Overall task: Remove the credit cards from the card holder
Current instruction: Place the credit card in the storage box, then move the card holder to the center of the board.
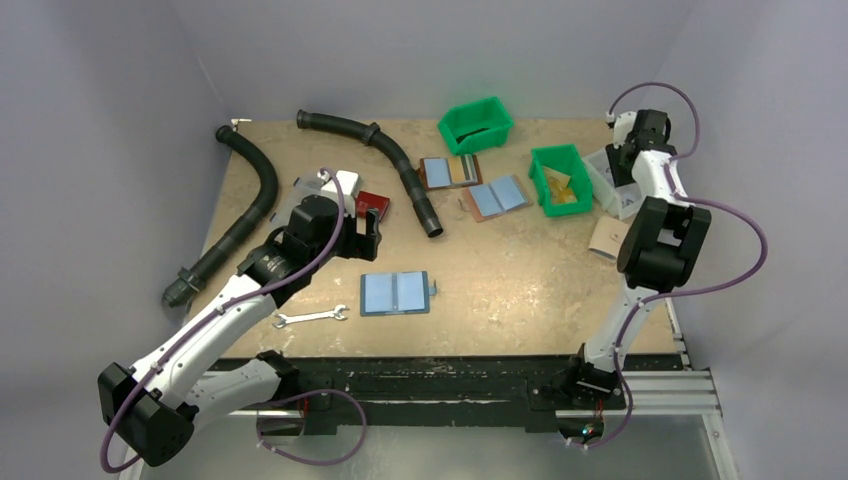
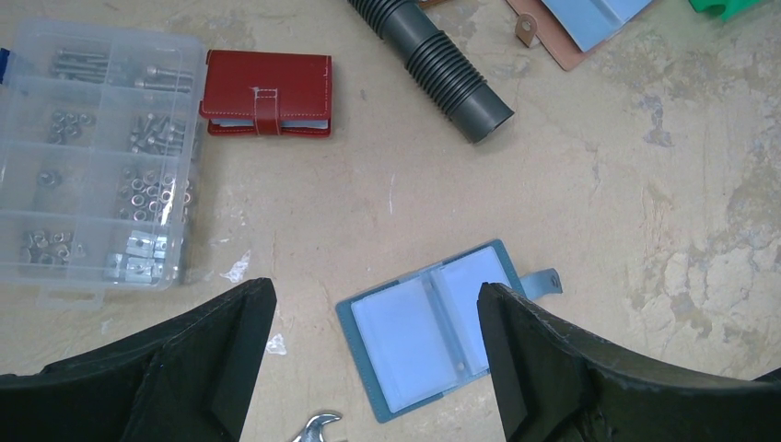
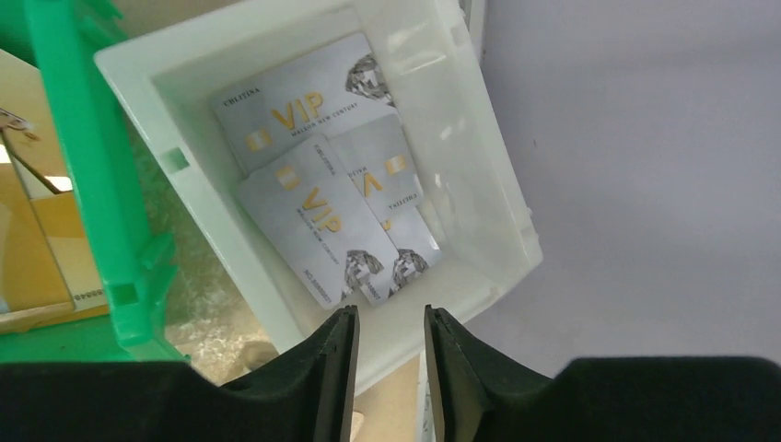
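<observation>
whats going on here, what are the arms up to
The left arm hovers, jaws wide open, above the blue card holder, which lies open on the table with its pockets looking empty. The right arm is over a white bin at the table's right side, jaws slightly apart and holding nothing. Four silver VIP cards lie in that bin.

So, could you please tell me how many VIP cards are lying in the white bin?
4 in the white bin: the upper card, the lower-left card lying on top, and the right and bottom cards, partly covered. More may hide beneath.
</observation>
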`<state>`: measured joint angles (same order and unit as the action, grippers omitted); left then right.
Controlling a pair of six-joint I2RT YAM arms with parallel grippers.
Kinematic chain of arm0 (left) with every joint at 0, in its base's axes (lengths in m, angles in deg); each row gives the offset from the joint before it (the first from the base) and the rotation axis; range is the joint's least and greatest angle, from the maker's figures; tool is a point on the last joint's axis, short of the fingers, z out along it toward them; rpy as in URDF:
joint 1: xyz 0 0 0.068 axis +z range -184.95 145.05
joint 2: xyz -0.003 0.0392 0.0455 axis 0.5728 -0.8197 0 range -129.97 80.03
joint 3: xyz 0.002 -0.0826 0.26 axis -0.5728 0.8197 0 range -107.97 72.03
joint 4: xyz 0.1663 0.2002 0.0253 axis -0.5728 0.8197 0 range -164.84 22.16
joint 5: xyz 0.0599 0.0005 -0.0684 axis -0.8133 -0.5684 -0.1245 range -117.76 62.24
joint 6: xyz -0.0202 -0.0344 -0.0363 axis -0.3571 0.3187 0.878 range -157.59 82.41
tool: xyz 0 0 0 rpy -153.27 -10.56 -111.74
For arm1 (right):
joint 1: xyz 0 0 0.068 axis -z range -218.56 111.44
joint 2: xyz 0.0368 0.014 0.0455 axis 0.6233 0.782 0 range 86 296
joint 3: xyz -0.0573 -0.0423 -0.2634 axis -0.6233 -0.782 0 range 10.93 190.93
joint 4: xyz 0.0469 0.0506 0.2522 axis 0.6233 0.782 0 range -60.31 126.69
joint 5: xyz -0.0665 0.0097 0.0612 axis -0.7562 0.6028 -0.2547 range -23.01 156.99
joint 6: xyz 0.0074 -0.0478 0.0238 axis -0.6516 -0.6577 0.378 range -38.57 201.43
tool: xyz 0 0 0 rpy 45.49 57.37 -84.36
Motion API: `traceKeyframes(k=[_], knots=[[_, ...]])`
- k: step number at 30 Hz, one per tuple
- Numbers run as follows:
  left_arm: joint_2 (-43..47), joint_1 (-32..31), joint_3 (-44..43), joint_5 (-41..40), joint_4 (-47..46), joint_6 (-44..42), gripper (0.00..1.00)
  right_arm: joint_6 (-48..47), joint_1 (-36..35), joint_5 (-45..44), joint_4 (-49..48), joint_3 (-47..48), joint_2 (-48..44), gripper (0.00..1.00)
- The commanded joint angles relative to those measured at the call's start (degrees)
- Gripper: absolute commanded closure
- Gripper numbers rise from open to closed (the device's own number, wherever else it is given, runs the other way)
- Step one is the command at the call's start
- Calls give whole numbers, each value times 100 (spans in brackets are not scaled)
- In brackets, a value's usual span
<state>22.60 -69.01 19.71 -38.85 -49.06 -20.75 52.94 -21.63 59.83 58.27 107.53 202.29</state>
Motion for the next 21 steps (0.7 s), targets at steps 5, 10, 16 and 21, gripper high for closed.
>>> traceKeyframes(k=[5,10,16,21], knots=[[-14,58,-9,-7,-101,-106,13,232,-37,833,280,261,-556,57],[-38,58,-8,259,-133,-133,11,217,-38,2287,638,-238,-1422,53],[-118,69,25,772,-197,-185,5,350,-166,4418,239,-1746,-3029,50],[-251,68,82,925,-223,-181,8,893,-218,6312,-478,-2916,-3990,40]])
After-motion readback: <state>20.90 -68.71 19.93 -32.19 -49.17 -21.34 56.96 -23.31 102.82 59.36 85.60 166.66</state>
